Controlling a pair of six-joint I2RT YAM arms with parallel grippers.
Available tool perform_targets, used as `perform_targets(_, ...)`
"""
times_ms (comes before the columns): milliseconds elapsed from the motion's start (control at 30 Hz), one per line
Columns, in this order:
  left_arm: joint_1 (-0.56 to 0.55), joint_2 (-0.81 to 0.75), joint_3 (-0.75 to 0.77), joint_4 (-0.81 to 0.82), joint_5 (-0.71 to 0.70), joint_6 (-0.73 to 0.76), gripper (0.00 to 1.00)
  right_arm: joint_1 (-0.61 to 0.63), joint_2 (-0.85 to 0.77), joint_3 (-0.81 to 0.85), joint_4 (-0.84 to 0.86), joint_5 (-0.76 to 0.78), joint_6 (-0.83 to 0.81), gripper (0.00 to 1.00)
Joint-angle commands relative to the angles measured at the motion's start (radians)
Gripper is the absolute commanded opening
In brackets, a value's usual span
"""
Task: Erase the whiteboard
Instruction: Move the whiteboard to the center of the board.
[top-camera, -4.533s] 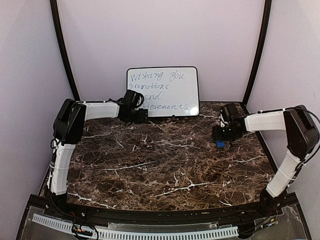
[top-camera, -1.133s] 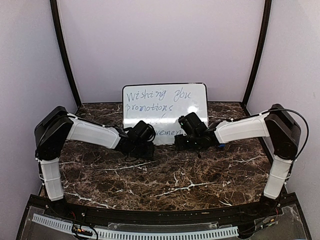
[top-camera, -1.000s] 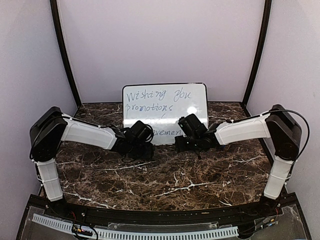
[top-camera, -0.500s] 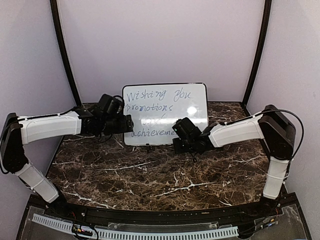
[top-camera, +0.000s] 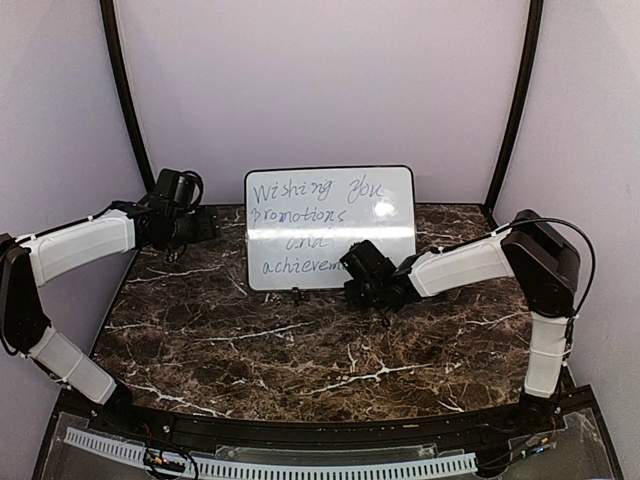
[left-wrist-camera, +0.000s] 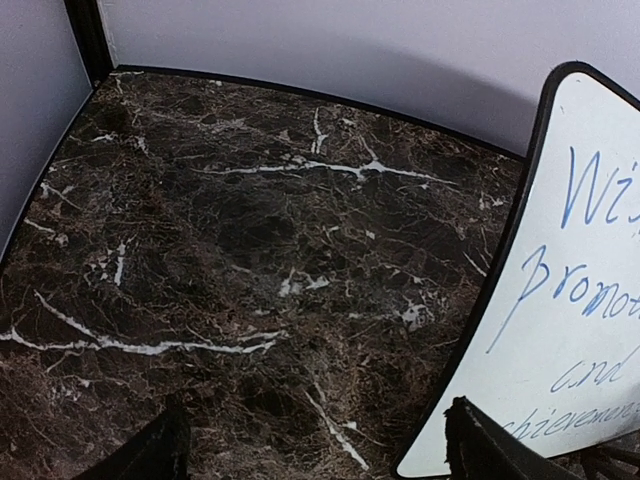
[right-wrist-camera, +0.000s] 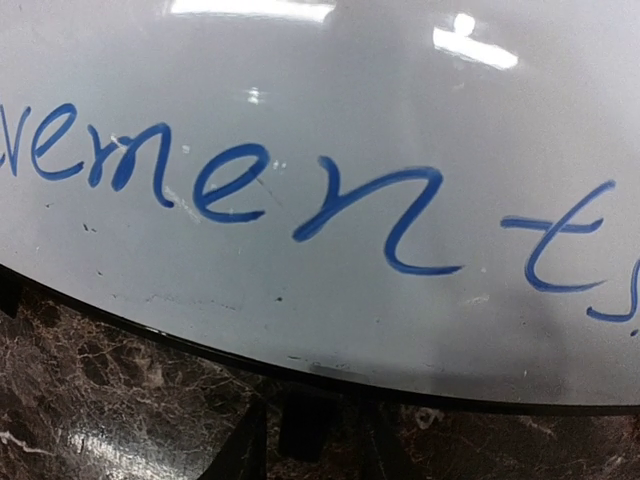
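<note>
Nearest me is the marble table (top-camera: 320, 350), just bare stone up front. Further in, my right claw (top-camera: 358, 288) sits low at the bottom right edge of the whiteboard (top-camera: 330, 215), over the tail of "achievements". Its camera is nose-up against the blue writing (right-wrist-camera: 230, 180), with a little black stand foot (right-wrist-camera: 300, 425) peeking out under the edge. Honestly I can't tell whether that claw is apart or pinched on something, since no view shows its tips clearly, so I won't guess. It's crept a bit left along the bottom edge over the last second. The board itself stands propped upright toward the back of the table, leaning back a little. All four lines of text are intact and nothing's wiped. A few seconds back it sat closer to the wall, so it's been brought forward. Big change: my left claw (left-wrist-camera: 315, 455), which was down at the board's bottom edge a second ago, has let go and swung out to the left. It's near the board's left edge now, fingers (left-wrist-camera: 160, 455) spread wide with only marble between them. Behind everything is the plain back wall (top-camera: 320, 90). My read is the board stands by itself now, actual erasing hasn't started, and that's on the right claw.
</note>
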Motion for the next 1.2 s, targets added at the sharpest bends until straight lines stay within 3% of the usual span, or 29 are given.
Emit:
perform_targets(0, 0.029, -0.012, 0.004, 0.008, 0.027, 0.046, 0.87, 0.007, -0.012, -0.013, 0.053, 0.018, -0.002, 0.21)
perform_targets(67, 0.033, -0.010, 0.018, -0.004, 0.032, 0.060, 0.87, 0.007, -0.019, -0.026, 0.062, 0.017, -0.003, 0.14)
perform_targets(267, 0.039, -0.007, 0.056, -0.033, 0.031, 0.122, 0.88, 0.007, -0.036, -0.068, 0.091, -0.002, -0.011, 0.06)
perform_targets(367, 0.039, 0.001, 0.071, -0.048, 0.026, 0.151, 0.93, 0.008, -0.052, -0.099, 0.097, -0.007, -0.011, 0.01)
perform_targets(733, 0.041, -0.052, 0.018, -0.007, 0.061, 0.174, 0.99, 0.043, -0.159, -0.226, 0.145, -0.028, -0.042, 0.01)
perform_targets(800, 0.041, -0.062, 0.015, -0.001, 0.067, 0.184, 0.99, 0.050, -0.166, -0.235, 0.138, -0.026, -0.043, 0.07)
perform_targets(1033, 0.041, -0.049, 0.068, -0.045, 0.048, 0.192, 0.99, 0.051, -0.233, -0.234, 0.068, -0.007, -0.041, 0.47)
perform_targets(1167, 0.042, -0.076, 0.029, 0.005, 0.037, 0.194, 0.99, 0.038, -0.337, -0.239, -0.002, 0.005, -0.045, 0.63)
